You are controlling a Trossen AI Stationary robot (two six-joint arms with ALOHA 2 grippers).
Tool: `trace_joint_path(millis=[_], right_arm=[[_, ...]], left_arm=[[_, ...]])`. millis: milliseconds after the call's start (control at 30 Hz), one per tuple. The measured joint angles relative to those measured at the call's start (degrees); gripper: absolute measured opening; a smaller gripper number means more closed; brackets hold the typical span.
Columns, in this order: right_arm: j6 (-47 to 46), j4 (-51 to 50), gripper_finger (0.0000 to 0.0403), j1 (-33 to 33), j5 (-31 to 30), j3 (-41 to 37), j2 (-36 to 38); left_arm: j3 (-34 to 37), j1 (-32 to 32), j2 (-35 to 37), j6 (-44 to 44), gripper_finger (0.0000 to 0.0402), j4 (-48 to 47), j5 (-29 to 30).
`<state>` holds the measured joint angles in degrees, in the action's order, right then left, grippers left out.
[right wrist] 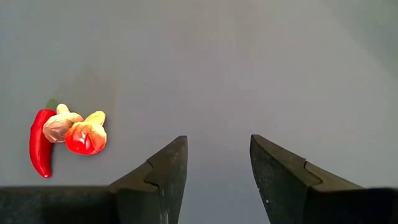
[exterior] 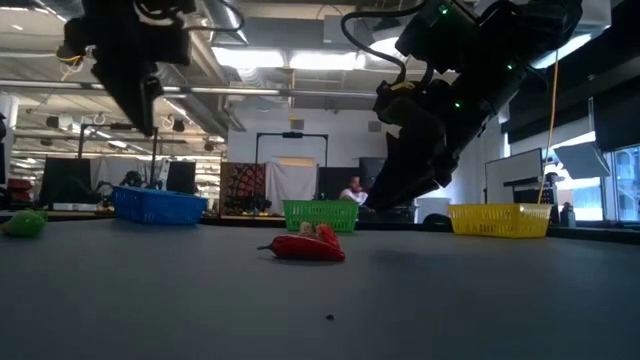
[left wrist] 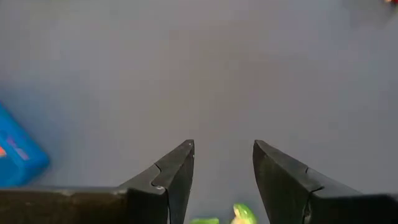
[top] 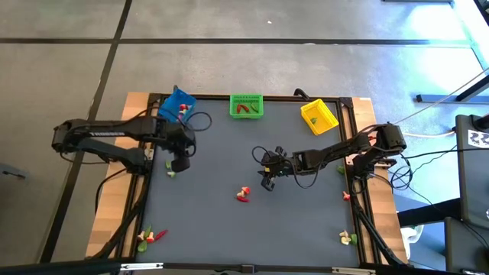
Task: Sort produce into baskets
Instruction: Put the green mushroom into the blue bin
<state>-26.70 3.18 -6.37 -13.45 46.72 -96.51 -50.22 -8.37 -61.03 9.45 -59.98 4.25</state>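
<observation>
High view: baskets (top: pixel 245 106) hold a few pieces; red chili cluster (top: pixel 243 194) and edge pieces remain; left gripper (top: pixel 179 163) and right gripper (top: pixel 267 182) spread, empty.

Blue slatted plastic basket (top: pixel 176 105), tilted; green slatted plastic basket (top: pixel 246 106), red pieces inside; yellow slatted plastic basket (top: pixel 318 115), angled. Red chilli, whitish piece and red-orange piece cluster (right wrist: pixel 65 135) mid-surface.

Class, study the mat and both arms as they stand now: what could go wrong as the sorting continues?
1. The red chilli, whitish piece and red-orange piece lie touching; the open right pincer may pick up or knock more than one.
2. Produce near the mat's corner sits close to the edge and might be nudged off.
3. The open left pincer hovers beside the blue basket and could bump it.
</observation>
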Motion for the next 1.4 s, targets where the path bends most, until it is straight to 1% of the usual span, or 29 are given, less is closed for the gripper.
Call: trace_joint_path(millis=[100, 433, 567, 900, 1400], right_arm=[[0.0, 0.0, 0.0175, 0.0, 0.0, 0.0, 0.0], [0.2, -0.2, 0.0175, 0.0, 0.0, 0.0, 0.0], [0.2, -0.2, 0.0175, 0.0, 0.0, 0.0, 0.0], [0.2, -0.1, 0.0175, 0.0, 0.0, 0.0, 0.0], [0.0, 0.0, 0.0175, 0.0, 0.0, 0.0, 0.0]], left_arm=[[1.0, 0.9, -0.5, 3.5, 0.0159, -0.6, 0.0], [5.6, 3.6, -4.6, 10.2, 0.0159, -3.4, -0.2], [7.0, 4.5, -6.8, 12.9, 0.0159, -4.2, -2.0], [8.6, 8.3, -12.1, 13.2, 0.0159, -4.1, -4.0], [8.6, 12.1, -20.3, 14.4, 0.0159, -3.8, -4.2]])
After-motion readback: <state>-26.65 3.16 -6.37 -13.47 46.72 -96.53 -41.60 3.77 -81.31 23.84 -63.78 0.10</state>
